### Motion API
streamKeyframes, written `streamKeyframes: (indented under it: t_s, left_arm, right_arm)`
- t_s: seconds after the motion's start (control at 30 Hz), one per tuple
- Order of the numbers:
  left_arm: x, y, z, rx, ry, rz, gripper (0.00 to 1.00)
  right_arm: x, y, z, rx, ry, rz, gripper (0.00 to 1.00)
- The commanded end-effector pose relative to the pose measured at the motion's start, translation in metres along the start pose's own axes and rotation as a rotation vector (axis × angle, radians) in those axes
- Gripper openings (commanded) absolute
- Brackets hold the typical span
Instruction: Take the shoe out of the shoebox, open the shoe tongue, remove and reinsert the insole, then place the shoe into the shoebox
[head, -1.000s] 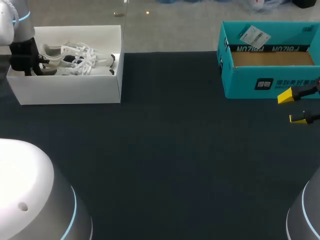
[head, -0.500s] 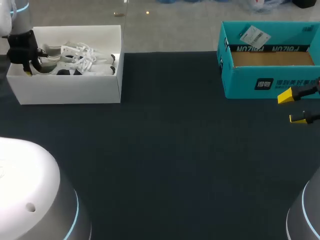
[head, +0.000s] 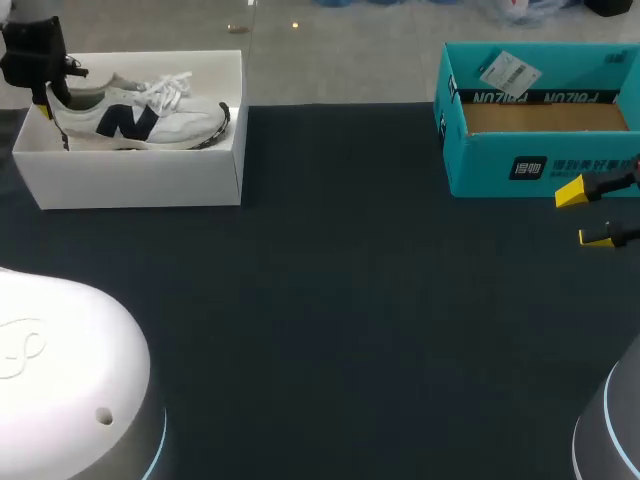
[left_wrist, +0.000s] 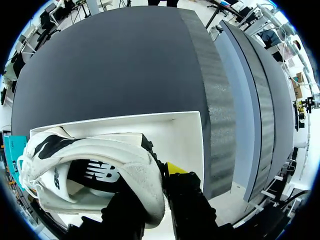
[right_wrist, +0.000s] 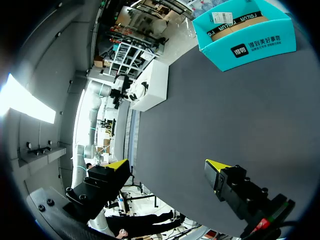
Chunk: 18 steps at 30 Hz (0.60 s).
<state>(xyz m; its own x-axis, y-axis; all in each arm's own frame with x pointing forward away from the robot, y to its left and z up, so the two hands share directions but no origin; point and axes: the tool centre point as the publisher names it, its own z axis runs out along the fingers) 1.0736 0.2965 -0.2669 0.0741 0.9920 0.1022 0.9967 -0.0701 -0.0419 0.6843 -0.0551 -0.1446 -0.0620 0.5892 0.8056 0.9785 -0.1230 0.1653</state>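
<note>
Robotics lab, manipulation station. Evidence: left arm (head: 60, 370) and right arm (head: 612, 440), both white with glowing blue joint rings, flank one bench (head: 340, 300) topped in dark matte covering. Staged props on it: white shoebox (head: 140, 182) at one far corner, teal cardboard box (head: 540, 165) at the other.

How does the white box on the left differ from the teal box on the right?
The white box is plain, while the teal box has print on its front and a label on an inner wall. The white box has the shoe in it, held at the heel by the left gripper; the teal box shows only a bare brown floor. Both are open-topped and sit near the far edge of the table.
</note>
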Motion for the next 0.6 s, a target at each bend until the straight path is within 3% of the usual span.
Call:
streamKeyframes:
  t_s: [0.03, 0.43, 0.6]
  left_arm:
    - [0.006, -0.002, -0.028, 0.017, -0.003, 0.011, 0.00]
    - [0.025, -0.002, -0.099, 0.032, -0.003, -0.009, 0.00]
    - [0.030, 0.000, -0.117, 0.032, 0.025, -0.011, 0.00]
  right_arm:
    - [0.000, -0.001, 0.000, -0.002, -0.002, 0.001, 1.00]
    - [0.000, -0.001, 0.000, -0.002, -0.002, 0.001, 1.00]
    - [0.000, -0.001, 0.000, -0.002, -0.002, 0.001, 1.00]
